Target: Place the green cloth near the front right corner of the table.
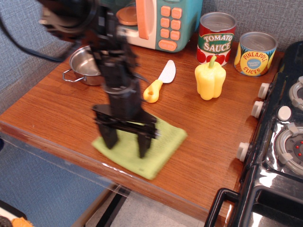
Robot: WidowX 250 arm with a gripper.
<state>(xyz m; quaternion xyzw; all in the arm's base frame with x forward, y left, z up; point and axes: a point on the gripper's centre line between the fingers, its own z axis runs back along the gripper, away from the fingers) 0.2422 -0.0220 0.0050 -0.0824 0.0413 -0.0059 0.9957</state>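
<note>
The green cloth (163,142) lies flat on the reddish-brown table (208,137), near the front edge and about midway along it. My gripper (127,145) stands upright over the cloth's left half. Its two black fingers (143,147) are spread apart, with the tips down on the cloth. The jaws are open and nothing is pinched between them. The arm rises toward the upper left and is blurred with motion. It hides part of the steel pot.
A steel pot (81,71) sits at the back left, with a toy microwave (161,19) behind it. A yellow-handled knife (160,81), a yellow pepper (209,79), a tomato sauce can (216,38) and a pineapple can (255,53) stand further back. The black toy stove (284,142) borders the table's right side.
</note>
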